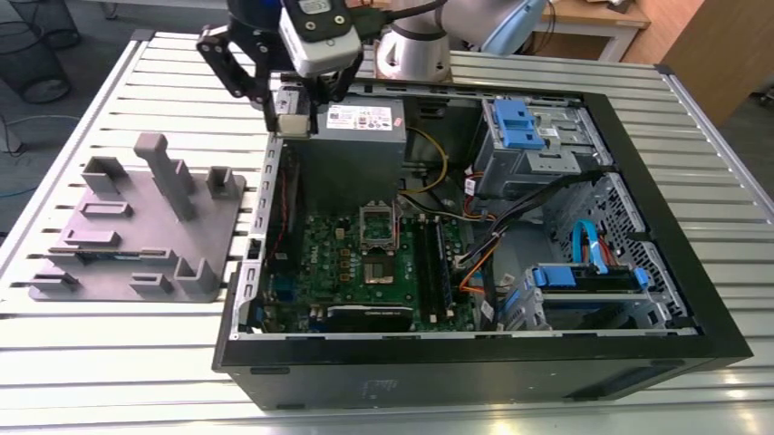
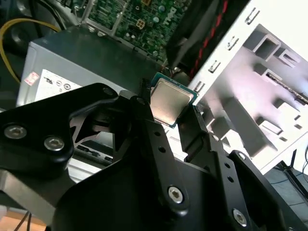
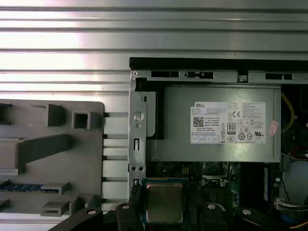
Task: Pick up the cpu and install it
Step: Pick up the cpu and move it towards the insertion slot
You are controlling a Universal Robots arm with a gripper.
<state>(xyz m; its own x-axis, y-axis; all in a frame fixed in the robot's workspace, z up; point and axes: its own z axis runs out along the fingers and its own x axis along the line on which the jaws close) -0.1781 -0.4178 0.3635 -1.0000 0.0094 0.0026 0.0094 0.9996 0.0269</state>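
The cpu (image 2: 169,100) is a thin square chip with a pale metal top and a green rim, and it is held edge-on between my black fingers (image 2: 144,103). My gripper (image 2: 168,105) is shut on it. In the exterior view the gripper (image 1: 290,120) hangs over the back left corner of the open computer case (image 1: 484,349), beside the power supply (image 1: 358,120), with the cpu (image 1: 290,126) a small pale patch at its tip. The first wrist view has the cpu (image 3: 164,202) above the case's side wall. The metal-framed socket (image 1: 379,232) sits on the green motherboard, nearer the front.
A grey plastic fixture (image 1: 133,227) with posts and slots stands on the slatted table (image 1: 121,362) at the exterior view's left. Inside the case are blue drive brackets (image 1: 514,118), cable bundles (image 1: 484,245) and a yellow cable (image 1: 430,149).
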